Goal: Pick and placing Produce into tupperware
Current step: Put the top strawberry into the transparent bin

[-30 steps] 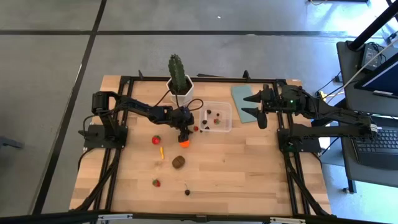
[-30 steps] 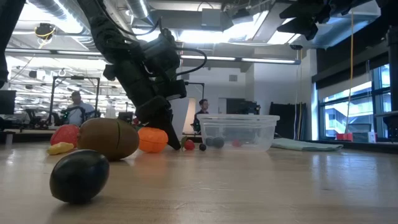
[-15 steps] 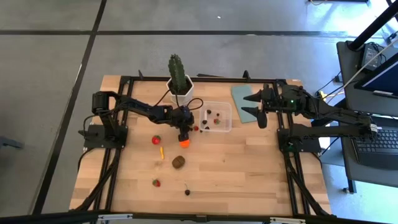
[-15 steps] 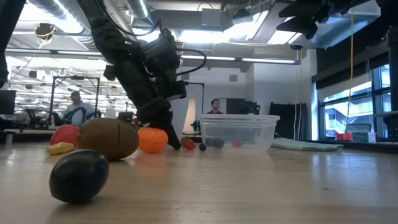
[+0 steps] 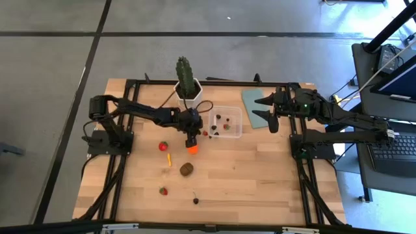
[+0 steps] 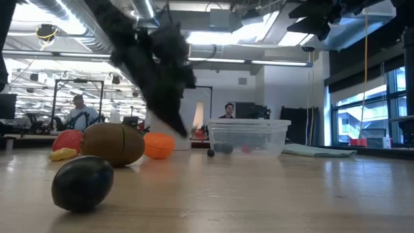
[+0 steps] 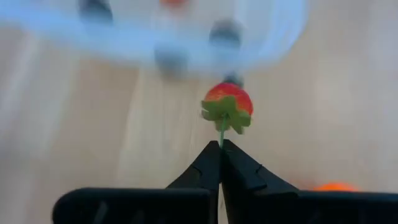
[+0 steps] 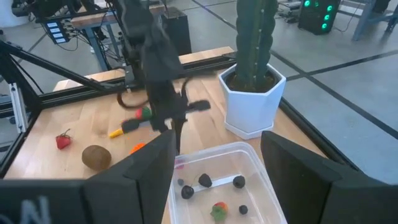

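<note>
My left gripper (image 7: 221, 146) is shut on a small red strawberry (image 7: 227, 102) just left of the tupperware (image 5: 227, 122). In the high view that gripper (image 5: 197, 132) stands between the orange ball (image 5: 192, 149) and the clear box. The box holds several dark berries and a strawberry (image 8: 217, 210). My right gripper (image 5: 263, 109) hangs open above the blue-grey cloth (image 5: 252, 99), holding nothing. On the wood lie a second strawberry (image 5: 163, 146), a yellow stick (image 5: 168, 158), a brown oval (image 5: 186, 169), a third strawberry (image 5: 163, 191) and a dark berry (image 5: 195, 200). My left gripper pinches the strawberry's thin green stem (image 7: 221, 132) between its two fingertips, only at their free ends. The fingers slant down from the table's left. The berry sits beyond the tips, leaf cap toward them. The low view shows it off the table.
A tall green cactus (image 5: 186, 78) in a white pot stands just behind the left gripper. One loose dark berry (image 6: 211, 153) lies in front of the box's left wall. Black frame rails run along both table sides. People show in the room beyond.
My left gripper has taken hold of the strawberry by its stem and gone up with it. The berry has left its place on the table beside the loose dark berry. The arm shows blurred in the low view.
</note>
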Controlling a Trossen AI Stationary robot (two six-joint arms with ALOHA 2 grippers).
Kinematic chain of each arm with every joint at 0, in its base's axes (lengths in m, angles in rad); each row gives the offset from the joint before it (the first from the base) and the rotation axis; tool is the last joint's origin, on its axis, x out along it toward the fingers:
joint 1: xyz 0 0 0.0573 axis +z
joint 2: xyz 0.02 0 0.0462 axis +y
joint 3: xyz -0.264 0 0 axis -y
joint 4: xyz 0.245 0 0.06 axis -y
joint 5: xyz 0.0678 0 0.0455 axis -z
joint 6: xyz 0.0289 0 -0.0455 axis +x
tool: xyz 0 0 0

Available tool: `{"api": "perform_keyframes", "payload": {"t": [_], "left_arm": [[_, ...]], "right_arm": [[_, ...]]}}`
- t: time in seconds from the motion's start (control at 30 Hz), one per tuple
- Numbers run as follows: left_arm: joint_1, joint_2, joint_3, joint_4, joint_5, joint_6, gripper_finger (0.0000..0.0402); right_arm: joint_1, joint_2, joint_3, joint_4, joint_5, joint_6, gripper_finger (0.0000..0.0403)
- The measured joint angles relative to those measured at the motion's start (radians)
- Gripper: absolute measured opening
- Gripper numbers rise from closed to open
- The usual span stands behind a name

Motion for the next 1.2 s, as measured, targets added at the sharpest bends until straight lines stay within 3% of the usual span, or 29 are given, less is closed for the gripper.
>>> {"api": "perform_keyframes", "payload": {"t": [0.13,0.3,0.6,0.83,1.2], "left_arm": [[0.011,-0.072,0.098,-0.129,0.025,0.020,0.0002],[0.027,-0.116,0.251,-0.140,0.020,0.060,0.0001],[0.057,0.046,0.424,-0.197,0.013,0.151,0.0000],[0.057,0.190,0.463,-0.257,0.015,0.143,0.0000],[0.057,0.208,0.463,-0.271,-0.020,0.118,0.0029]], "right_arm": [[0.000,0.000,0.000,0.000,0.000,0.000,0.0239],[0.000,0.000,0.000,0.002,0.000,-0.002,0.0239],[0.000,0.000,0.000,0.007,0.005,-0.007,0.0239],[-0.002,0.000,0.000,0.007,0.013,-0.010,0.0239],[-0.003,0.000,0.000,0.006,0.015,-0.031,0.0239]]}}
